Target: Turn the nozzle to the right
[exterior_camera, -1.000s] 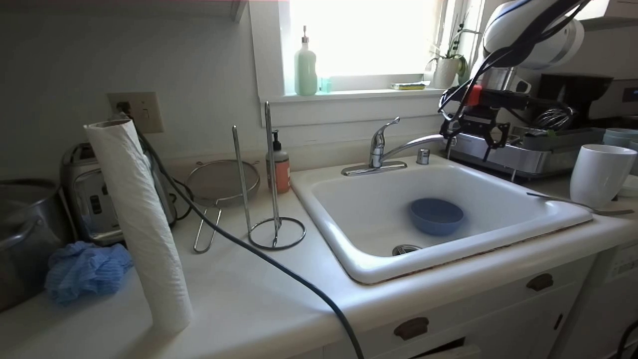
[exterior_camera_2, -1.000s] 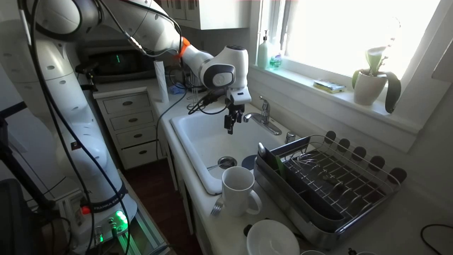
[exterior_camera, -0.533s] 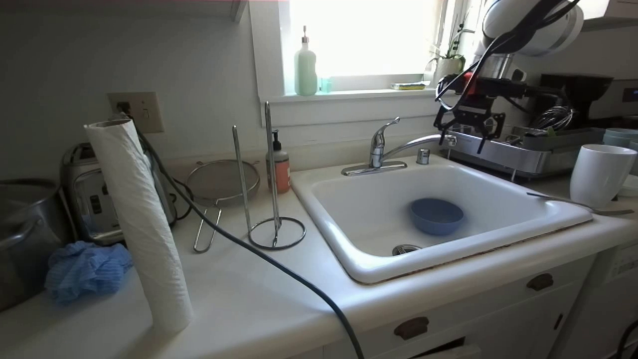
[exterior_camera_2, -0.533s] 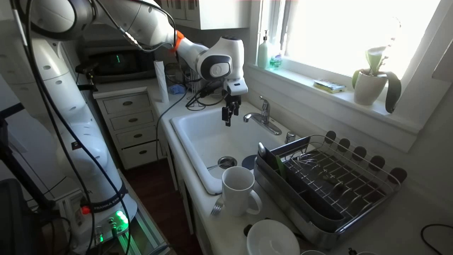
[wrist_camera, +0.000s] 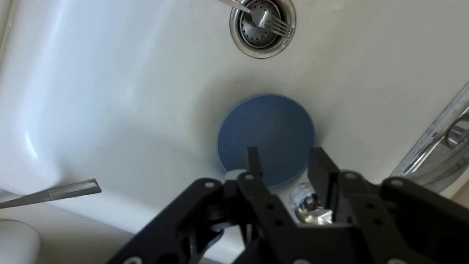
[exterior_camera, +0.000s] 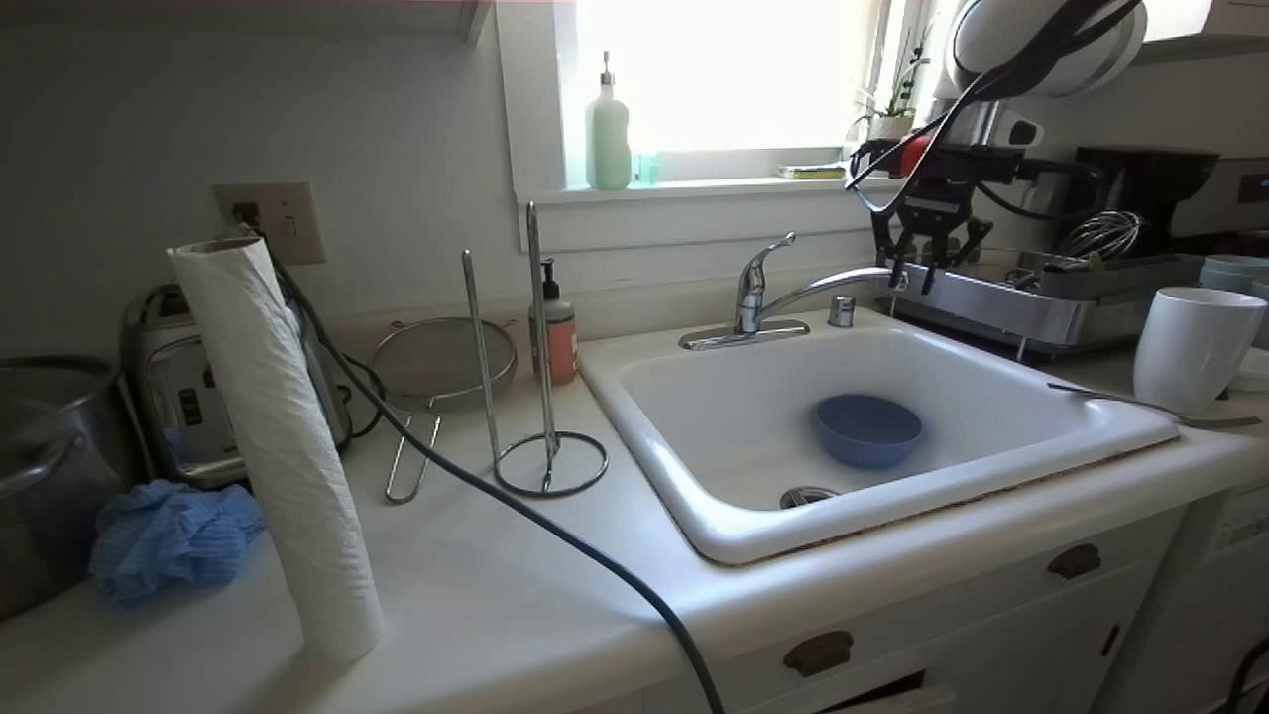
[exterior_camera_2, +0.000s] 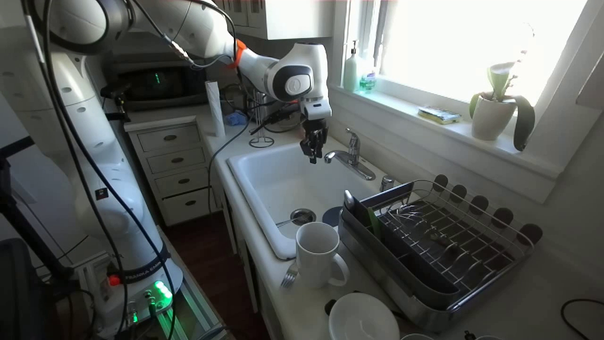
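Observation:
The nozzle (exterior_camera: pixel 823 287), a chrome spout on a flat chrome base with a raised lever, stands at the sink's window-side rim. In an exterior view the same nozzle (exterior_camera_2: pixel 336 153) points out over the basin, my gripper (exterior_camera_2: pixel 314 159) just beside its tip with a narrow gap. One finger of the black gripper (exterior_camera: pixel 913 282) overlaps the spout's end in an exterior view. Jaws pointing down, the gripper (wrist_camera: pixel 285 157) is partly open in the wrist view. Low between its fingers a rounded chrome piece (wrist_camera: pixel 306 200) shows; whether this is the spout's tip I cannot tell.
A blue bowl (wrist_camera: pixel 267 135) lies in the white sink (exterior_camera: pixel 714 540), near a fork (wrist_camera: pixel 269 22) over the drain. The dish rack (exterior_camera_2: pixel 406 264) and a white mug (exterior_camera_2: pixel 317 255) stand beside the basin. A short chrome cap (exterior_camera: pixel 842 311) rises near the spout.
The jaws have come closer together. The gripper has risen and turned, and drawn nearer to the spout's tip over the last half second. The spout looks unmoved.

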Controlling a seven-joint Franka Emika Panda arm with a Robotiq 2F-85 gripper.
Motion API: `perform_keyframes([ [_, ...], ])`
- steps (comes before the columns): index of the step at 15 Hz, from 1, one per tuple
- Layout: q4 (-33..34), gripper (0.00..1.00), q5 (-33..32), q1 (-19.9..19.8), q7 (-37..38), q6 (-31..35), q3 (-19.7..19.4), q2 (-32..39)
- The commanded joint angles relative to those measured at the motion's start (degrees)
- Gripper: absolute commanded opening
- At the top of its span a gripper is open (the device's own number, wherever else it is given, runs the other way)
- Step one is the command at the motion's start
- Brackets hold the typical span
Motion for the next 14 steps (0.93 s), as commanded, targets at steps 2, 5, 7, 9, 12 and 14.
perform_keyframes([
  [2, 3.4, 0.04, -2.2, 0.5, 5.3, 0.2, 0.7, 2.6],
  [5, 4.7, 0.00, -4.5, 0.7, 7.9, 0.2, 0.5, 3.9],
  [7, 5.2, 0.00, -5.8, 0.8, 9.1, 0.3, 0.4, 4.7],
  [9, 5.5, 0.00, -6.7, 1.1, 10.3, 0.7, 0.3, 5.3],
  [12, 5.9, 0.00, -9.2, 1.3, 12.7, 1.0, -0.1, 5.8],
  [14, 6.1, 0.00, -11.4, 1.3, 14.0, 1.4, -0.4, 5.9],
])
